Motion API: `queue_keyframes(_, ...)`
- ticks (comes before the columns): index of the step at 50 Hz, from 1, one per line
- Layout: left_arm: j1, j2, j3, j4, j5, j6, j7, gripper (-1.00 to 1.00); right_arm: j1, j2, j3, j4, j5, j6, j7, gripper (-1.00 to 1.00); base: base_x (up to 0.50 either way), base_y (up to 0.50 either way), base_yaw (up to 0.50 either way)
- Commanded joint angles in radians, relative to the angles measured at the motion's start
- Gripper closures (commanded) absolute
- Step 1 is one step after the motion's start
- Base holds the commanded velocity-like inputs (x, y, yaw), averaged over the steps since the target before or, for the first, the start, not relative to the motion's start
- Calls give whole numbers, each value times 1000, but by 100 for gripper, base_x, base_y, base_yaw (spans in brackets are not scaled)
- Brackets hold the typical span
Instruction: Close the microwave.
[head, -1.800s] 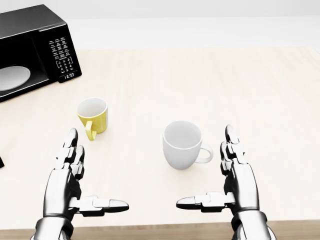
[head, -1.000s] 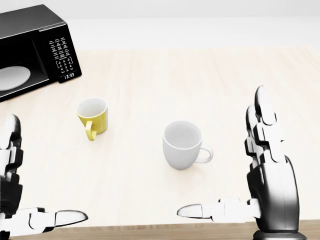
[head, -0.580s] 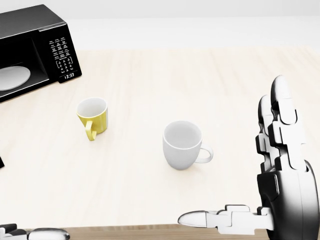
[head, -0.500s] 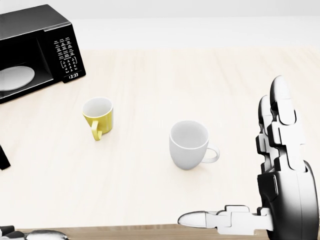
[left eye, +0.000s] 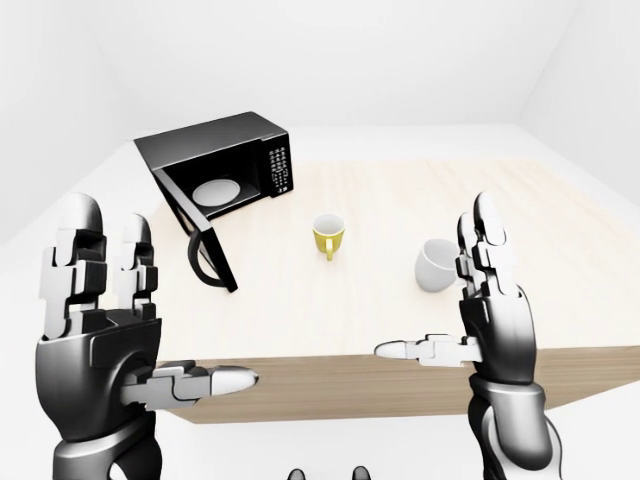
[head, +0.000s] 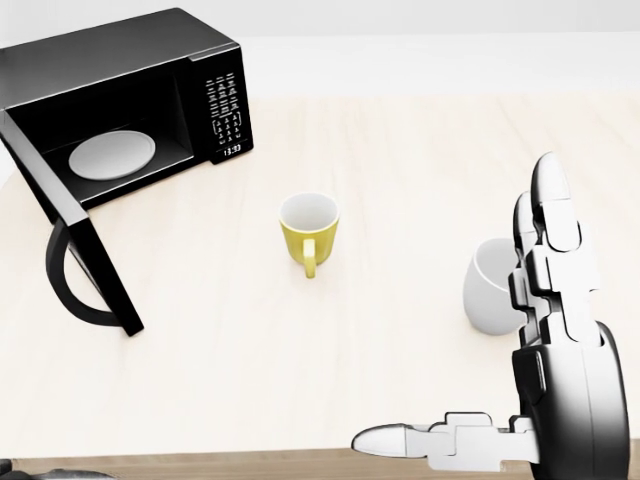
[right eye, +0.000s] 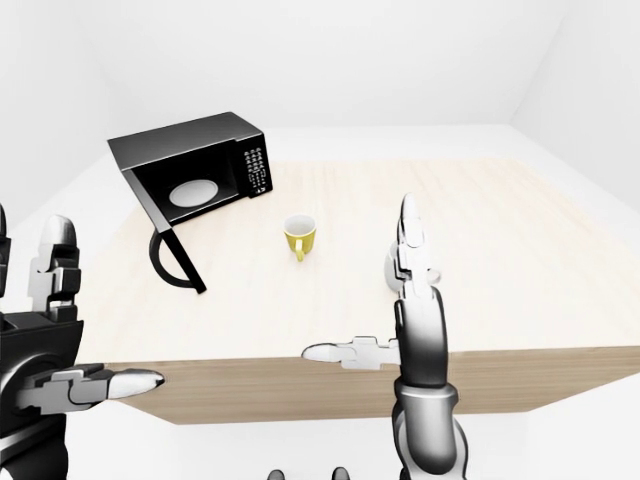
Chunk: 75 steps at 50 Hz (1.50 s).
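The black microwave (head: 130, 70) stands at the top left of the head view on a light wooden table (head: 420, 140). Its door (head: 85, 265) hangs wide open, swung out toward the bottom left with the curved handle on its outer side. A white turntable plate (head: 112, 155) shows inside, and the keypad (head: 225, 115) is on the right of the body. My left hand (left eye: 165, 290) is raised open at the left of the left-eye view, well short of the door. My right hand (left eye: 435, 280) is raised open too, holding nothing.
A yellow mug (head: 308, 230) stands right of the open door, near the middle of the table. A white mug (head: 488, 292) sits farther right, partly hidden behind my right hand's fingers (head: 550, 250). The table's near edge (left eye: 400, 375) runs just beyond my hands.
The camera has turned left, so everything slid right in the picture and the microwave's open door came into view. Both hands rose and spread apart; the left one left the head view.
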Motion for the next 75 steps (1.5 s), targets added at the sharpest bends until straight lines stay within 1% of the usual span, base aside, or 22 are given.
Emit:
queue_keyframes(1, -4, 1, 2, -3, -4, 0, 0, -100, -2, -1, 4, 10, -10, 0, -2, -100, 0, 50, 0)
queue_keyframes(75, -2, 5, -27, 34, 37, 0, 6, -100, -7, 2, 9, 37, -19, 0, -13, -100, 0, 50, 0)
